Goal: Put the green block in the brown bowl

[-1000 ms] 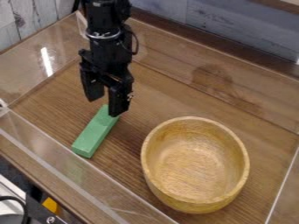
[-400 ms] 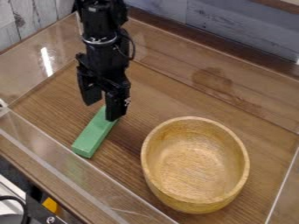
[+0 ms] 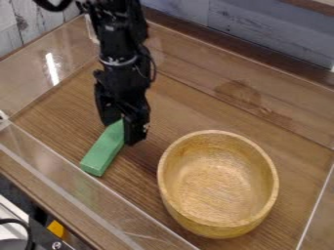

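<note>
The green block (image 3: 102, 150) lies flat on the wooden table, left of the brown bowl (image 3: 218, 182). My gripper (image 3: 119, 123) points straight down over the block's far end, jaws open, one finger (image 3: 136, 127) to the right of that end and the other at its left. The block's far tip is partly hidden behind the fingers. I cannot tell whether the fingers touch the block. The bowl stands empty at the front right, about a hand's width from the block.
A clear plastic wall (image 3: 78, 186) runs along the table's front-left edge, close to the block's near end. More clear wall stands at the far left (image 3: 46, 44). A grey plank backdrop (image 3: 261, 29) rises behind the table.
The gripper has sunk a little over the block's far end and stayed open. Block and bowl have not moved.
</note>
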Available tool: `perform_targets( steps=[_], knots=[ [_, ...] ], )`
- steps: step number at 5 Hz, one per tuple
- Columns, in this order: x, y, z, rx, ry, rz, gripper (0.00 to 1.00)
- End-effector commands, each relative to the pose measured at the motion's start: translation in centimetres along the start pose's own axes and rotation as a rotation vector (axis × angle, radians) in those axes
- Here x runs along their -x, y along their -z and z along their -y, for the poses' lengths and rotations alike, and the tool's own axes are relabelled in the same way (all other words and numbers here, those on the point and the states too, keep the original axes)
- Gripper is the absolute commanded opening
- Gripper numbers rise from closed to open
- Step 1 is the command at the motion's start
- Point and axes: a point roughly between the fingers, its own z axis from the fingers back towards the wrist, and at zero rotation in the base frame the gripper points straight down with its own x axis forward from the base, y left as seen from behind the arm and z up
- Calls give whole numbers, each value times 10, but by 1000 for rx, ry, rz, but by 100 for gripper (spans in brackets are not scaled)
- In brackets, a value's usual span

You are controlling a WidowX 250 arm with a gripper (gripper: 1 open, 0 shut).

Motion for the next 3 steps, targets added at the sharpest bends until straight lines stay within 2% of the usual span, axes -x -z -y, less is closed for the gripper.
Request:
perform_targets(
  steps=[1, 3],
  knots=[
    [-6, 2, -1, -30, 22, 33, 100],
    [-21, -5, 6, -26, -96, 39, 100]
  ],
)
